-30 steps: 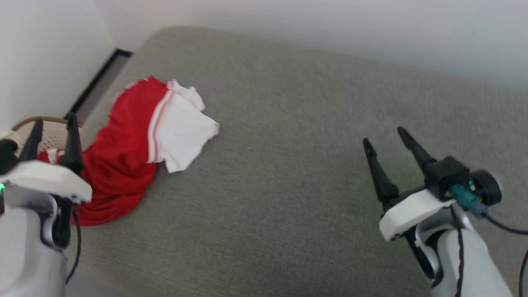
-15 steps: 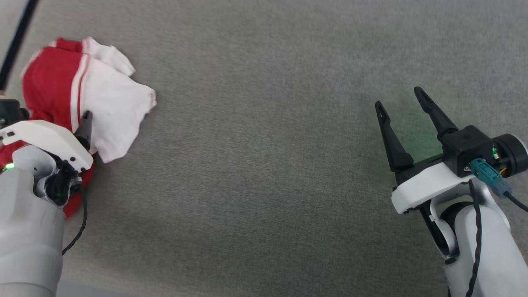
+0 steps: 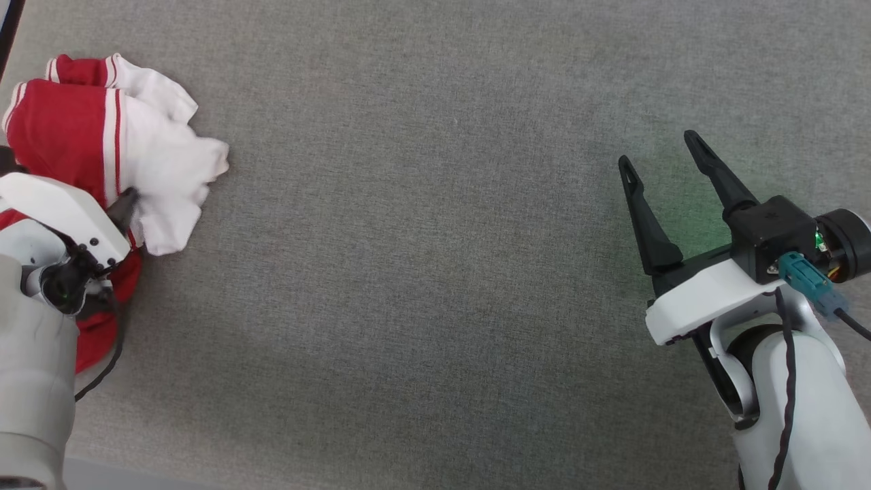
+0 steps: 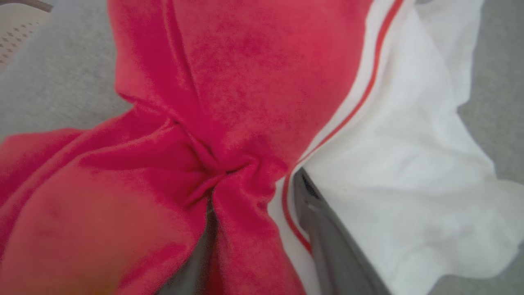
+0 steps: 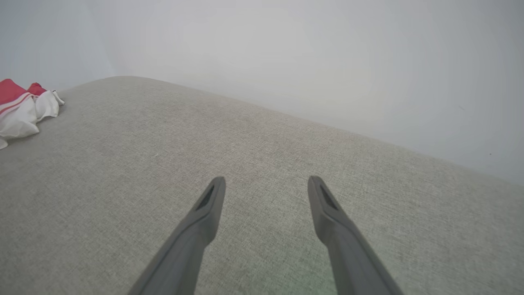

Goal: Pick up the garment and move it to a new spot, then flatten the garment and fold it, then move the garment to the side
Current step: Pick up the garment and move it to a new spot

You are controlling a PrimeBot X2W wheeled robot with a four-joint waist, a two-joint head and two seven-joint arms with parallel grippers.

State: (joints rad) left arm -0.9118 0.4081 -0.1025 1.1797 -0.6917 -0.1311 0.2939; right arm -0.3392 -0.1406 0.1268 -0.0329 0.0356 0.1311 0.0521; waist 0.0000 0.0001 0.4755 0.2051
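On grey woven upholstery (image 3: 435, 272) lies the garment (image 3: 75, 129), crumpled soft red-and-white cloth.

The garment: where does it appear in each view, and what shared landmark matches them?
Head view: garment bunched at the left edge.
Left wrist view: close up, red across left and centre, white at right.
Right wrist view: small, at the far left edge.
Shared landmark: the white sleeve with its red stripe.

One garment (image 3: 68, 129) — one left gripper (image 4: 256, 190), one right gripper (image 3: 657, 148).
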